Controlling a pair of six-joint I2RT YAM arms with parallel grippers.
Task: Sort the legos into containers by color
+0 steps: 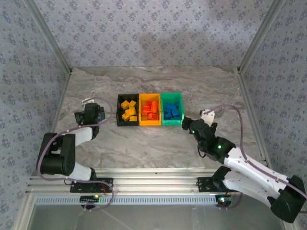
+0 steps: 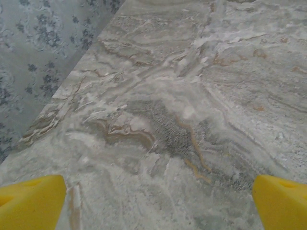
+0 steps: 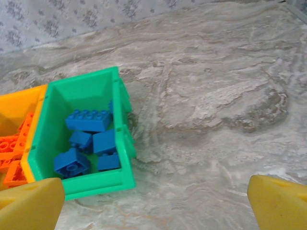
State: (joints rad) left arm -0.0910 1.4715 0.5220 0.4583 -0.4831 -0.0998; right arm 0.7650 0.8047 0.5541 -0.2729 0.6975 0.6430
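Observation:
Three joined containers stand mid-table: a black bin with yellow legos, an orange bin with orange-red legos, and a green bin with blue legos. My right gripper hovers just right of the green bin's near corner. In the right wrist view it is open over bare marble, with the green bin and its blue legos to the left. My left gripper sits left of the black bin, open above bare marble with nothing between its yellow fingertips.
The marble table is fenced by patterned walls at the back and both sides. The orange bin's corner and some orange-red legos show at the left of the right wrist view. A metal rail runs along the near edge.

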